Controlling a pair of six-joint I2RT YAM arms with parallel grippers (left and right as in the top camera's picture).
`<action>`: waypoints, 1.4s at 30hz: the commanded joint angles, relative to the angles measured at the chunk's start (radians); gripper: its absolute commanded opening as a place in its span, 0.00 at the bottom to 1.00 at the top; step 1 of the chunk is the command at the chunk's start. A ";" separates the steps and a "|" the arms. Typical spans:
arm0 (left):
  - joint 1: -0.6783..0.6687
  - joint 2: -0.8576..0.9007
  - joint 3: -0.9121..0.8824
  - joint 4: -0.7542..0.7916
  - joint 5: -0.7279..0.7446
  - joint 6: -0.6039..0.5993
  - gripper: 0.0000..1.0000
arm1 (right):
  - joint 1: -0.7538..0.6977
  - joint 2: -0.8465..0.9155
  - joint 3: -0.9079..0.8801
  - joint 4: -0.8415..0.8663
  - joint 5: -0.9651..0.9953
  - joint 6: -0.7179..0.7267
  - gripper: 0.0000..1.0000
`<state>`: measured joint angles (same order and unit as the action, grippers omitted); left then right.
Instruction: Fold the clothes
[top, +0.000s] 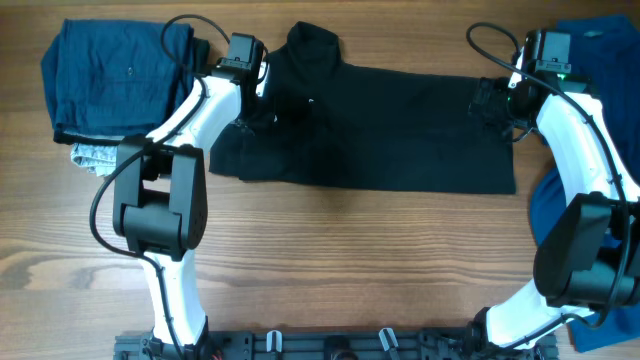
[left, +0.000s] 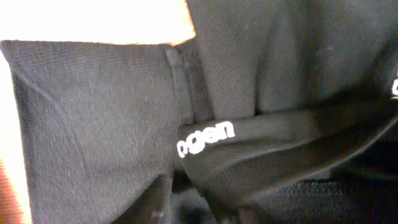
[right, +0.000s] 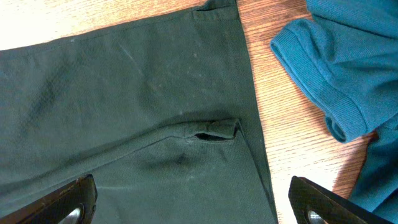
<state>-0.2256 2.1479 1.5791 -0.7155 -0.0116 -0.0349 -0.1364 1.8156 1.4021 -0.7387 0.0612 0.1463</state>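
Over the desk's far left, left tool (top: 254, 98): down on the collar-and-sleeve end of the black polo shirt (top: 380, 130). Its wrist view is filled with black knit, so I cannot tell whether it pinches cloth or stands apart.
Right tool (right: 196, 208): spread wide, with one finger in each bottom corner of its wrist view. It hangs over the shirt's hem end with nothing between the fingers.
Black polo shirt: lies sideways along the far edge of the desk (top: 350, 260), collar toward the left edge and hem toward the right.
White lettering (left: 205, 138): sits on a rumpled fold right under the left tool.
Side slit (right: 214, 129): sits at the hem corner, just ahead of the right tool.
Handling: probably light, limp knit that sags and drags rather than holding its shape, so a lifted edge will trail the rest behind it.
Where to hold: likely the stitched edges, meaning the hem corner by the slit on the right and the shoulder seam or sleeve cuff on the left. The doubled cloth there is less likely to slip.
Blue shirt (right: 336, 74): bunched at the far right corner, with its ribbed cuff just beside the black hem but apart from it.
Folded dark blue garment (top: 110, 80): at the far left corner, clear of the polo.
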 joint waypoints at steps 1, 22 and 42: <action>-0.015 0.012 -0.007 0.014 -0.013 -0.007 0.22 | -0.001 -0.007 0.009 0.002 0.018 0.011 1.00; -0.016 0.010 -0.004 0.204 -0.029 -0.219 0.21 | -0.001 -0.007 0.009 0.002 0.018 0.011 0.99; 0.020 -0.126 0.003 -0.165 0.065 -0.181 0.04 | -0.001 -0.007 0.009 0.002 0.018 0.011 1.00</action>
<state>-0.2066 1.9881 1.6203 -0.8829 0.0727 -0.2470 -0.1364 1.8156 1.4021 -0.7387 0.0612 0.1463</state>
